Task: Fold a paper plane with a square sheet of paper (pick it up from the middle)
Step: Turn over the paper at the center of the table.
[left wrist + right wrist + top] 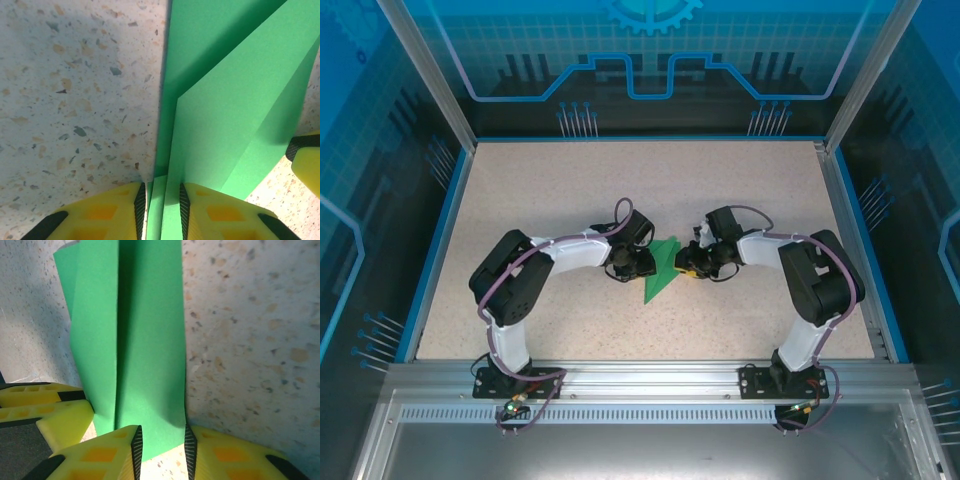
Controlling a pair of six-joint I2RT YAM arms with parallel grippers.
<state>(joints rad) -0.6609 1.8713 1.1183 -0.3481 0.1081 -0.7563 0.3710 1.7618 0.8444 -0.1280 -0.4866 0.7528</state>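
Observation:
The square sheet of paper [662, 268], bright green, lies mid-table folded into a narrow pointed shape, tip toward the near side. My left gripper [642, 265] meets it from the left and my right gripper [690, 262] from the right. In the left wrist view, upright folded layers of the paper [225, 100] stand between the yellow fingers of the left gripper [161, 205], whose jaws are narrow but still apart. In the right wrist view, the right gripper [162, 445] straddles a flap of the paper [145, 340], with bare table showing between its pads.
The speckled tabletop [570, 190] is ringed by a blue rim and glass walls. The two grippers are close together: a right finger [307, 160] shows at the left wrist view's edge, and a left finger [50, 412] shows in the right wrist view.

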